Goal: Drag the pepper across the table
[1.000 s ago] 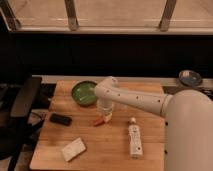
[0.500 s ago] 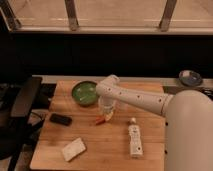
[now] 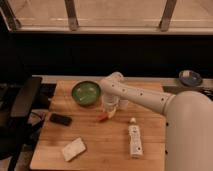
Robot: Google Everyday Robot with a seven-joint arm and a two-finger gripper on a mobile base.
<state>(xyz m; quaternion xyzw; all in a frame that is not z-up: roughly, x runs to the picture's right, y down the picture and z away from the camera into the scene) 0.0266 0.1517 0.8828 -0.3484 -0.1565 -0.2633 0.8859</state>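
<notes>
- A dark room is seen, with railing bars above; the table (image 3: 100,145) is lit from overhead.
- The white arm (image 3: 142,96) is extended from the right edge, bent down near mid-table.
- The gripper (image 3: 109,111) is pointed downward, just beside the green bowl (image 3: 86,93); its opening can't be told.
- The pepper (image 3: 103,118) is lying at the gripper's tip, mid-table; contact can't be told.
- The white bottle (image 3: 134,139) is laid near the right edge, a dark object (image 3: 60,119) by the left edge, a pale block (image 3: 73,149) toward the near-left corner.

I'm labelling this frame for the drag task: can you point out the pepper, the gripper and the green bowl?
pepper (image 3: 103,118), camera view, on its orange-red body.
gripper (image 3: 109,111), camera view, at its tip just above the pepper.
green bowl (image 3: 86,93), camera view, on its inside.
</notes>
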